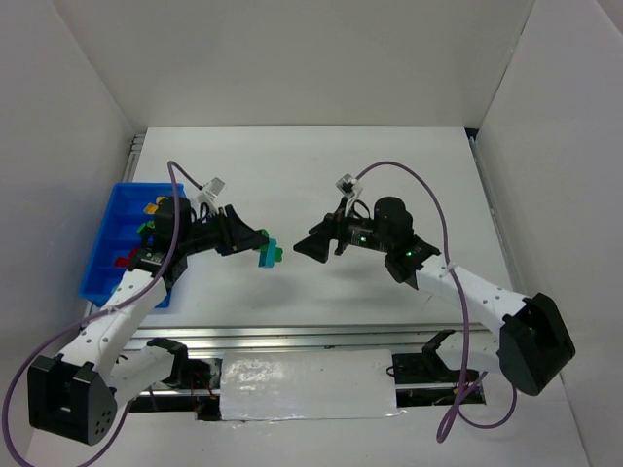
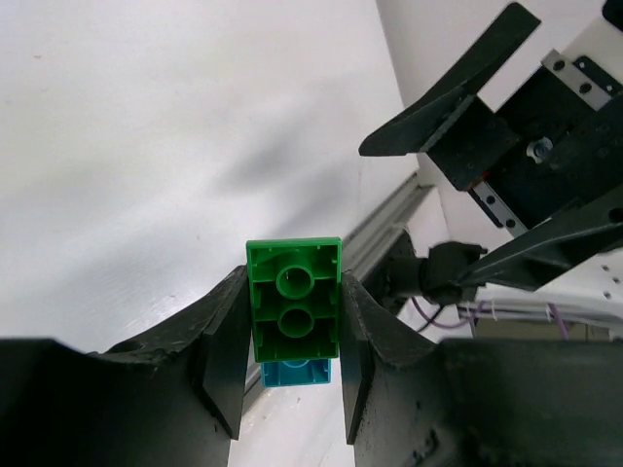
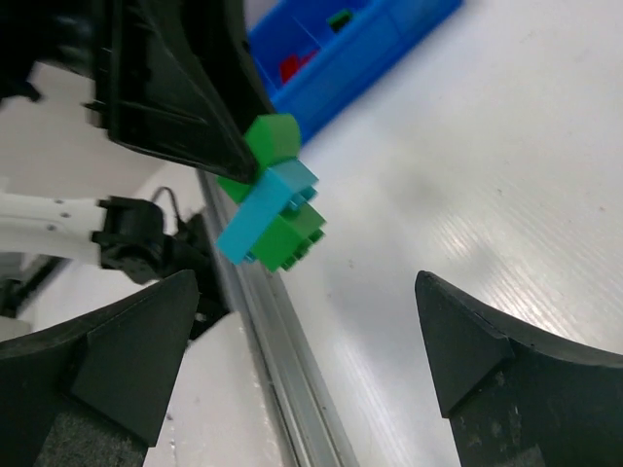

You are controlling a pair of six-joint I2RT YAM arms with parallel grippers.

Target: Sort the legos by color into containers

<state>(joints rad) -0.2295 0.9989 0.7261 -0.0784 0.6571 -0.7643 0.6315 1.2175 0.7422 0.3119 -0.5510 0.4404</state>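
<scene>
At the near edge of the table [image 1: 389, 175], past a metal rail [image 1: 292, 336], the two arms reach in toward each other and meet just short of the centre.

The left gripper [image 1: 259, 249] comes in from 8 o'clock and pinches a green brick [image 2: 294, 300] between its two fingers [image 2: 226, 342]. The fingers press on the brick's long sides, and its hollow underside faces the left wrist camera. A teal brick [image 2: 295, 372] is stuck to the green one and sits lengthwise on it, shifted so one end sticks out. The pair hangs clear of the table top. From the right wrist view, green shows on both sides of the teal piece, so there may be two green pieces rather than one.

The right gripper [image 1: 304, 249] comes in from 4 o'clock and points at the held bricks from just beside them, on their 3 o'clock side. Its fingers are spread wide and touch nothing.

Farther back, at 9 o'clock on the table, lies the long blue tray [image 1: 102, 263] with its cross dividers. Inside it are a red piece [image 1: 122, 261] toward the near end, a green piece [image 1: 146, 229] in the middle, and a yellow piece [image 1: 151, 207] toward the far end. The left arm crosses over the tray's right side and hides part of it.
</scene>
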